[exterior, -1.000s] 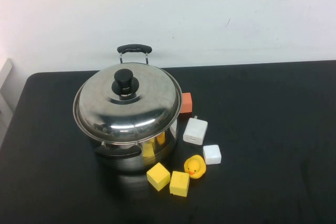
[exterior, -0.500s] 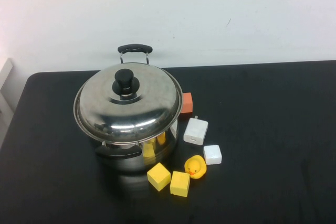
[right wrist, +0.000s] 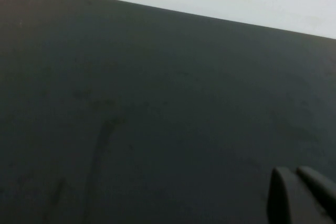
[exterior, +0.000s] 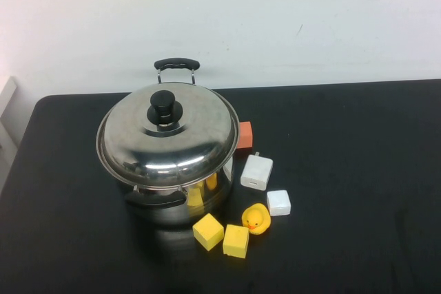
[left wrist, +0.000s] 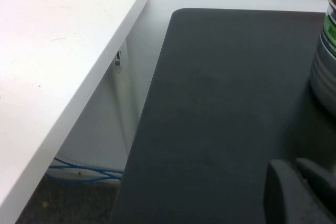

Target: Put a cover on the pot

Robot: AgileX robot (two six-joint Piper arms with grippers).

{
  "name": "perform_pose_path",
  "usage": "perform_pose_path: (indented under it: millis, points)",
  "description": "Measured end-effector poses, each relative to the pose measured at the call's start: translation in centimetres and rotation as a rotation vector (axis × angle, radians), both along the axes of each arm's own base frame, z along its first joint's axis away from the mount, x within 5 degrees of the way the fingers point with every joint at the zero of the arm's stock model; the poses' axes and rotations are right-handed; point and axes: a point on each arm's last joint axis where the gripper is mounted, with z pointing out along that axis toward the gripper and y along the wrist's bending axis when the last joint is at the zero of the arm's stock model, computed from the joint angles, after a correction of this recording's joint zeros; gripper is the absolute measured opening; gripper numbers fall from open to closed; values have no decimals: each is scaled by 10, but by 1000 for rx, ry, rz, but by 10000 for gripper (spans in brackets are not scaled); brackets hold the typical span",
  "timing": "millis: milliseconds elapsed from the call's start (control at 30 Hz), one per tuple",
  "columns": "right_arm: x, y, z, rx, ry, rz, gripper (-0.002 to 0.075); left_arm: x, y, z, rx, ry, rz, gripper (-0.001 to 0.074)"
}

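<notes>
While the pot [exterior: 172, 197] sits toward the far-left part of the black surface [exterior: 344, 170] with the domed lid [exterior: 167, 135] resting on it, small blocks, a duck [exterior: 255, 219] and white chargers lie just beside it. Left gripper [left wrist: 302, 190] and right gripper [right wrist: 299, 195] hover over bare surface, fingers pressed together.

Blocks [exterior: 222, 235] crowd pot [exterior: 207, 194] front-right; elsewhere seemingly open.

Two yellow blocks [exterior: 208, 231] [exterior: 236, 241] and a rubber duck [exterior: 255, 219] are grouped on the black table [exterior: 358, 170]; two white chargers [exterior: 257, 172] [exterior: 278, 202] and an orange block [exterior: 244, 135] are set behind them
</notes>
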Motion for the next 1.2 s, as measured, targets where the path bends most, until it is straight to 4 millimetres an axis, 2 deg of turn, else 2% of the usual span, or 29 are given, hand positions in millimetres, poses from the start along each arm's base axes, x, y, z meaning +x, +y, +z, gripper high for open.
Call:
perform_pose_path:
  millis: [1200]
  points:
    - [0,-1,0,-10,1,-21,-1,0,0,0,0,0,0,-1]
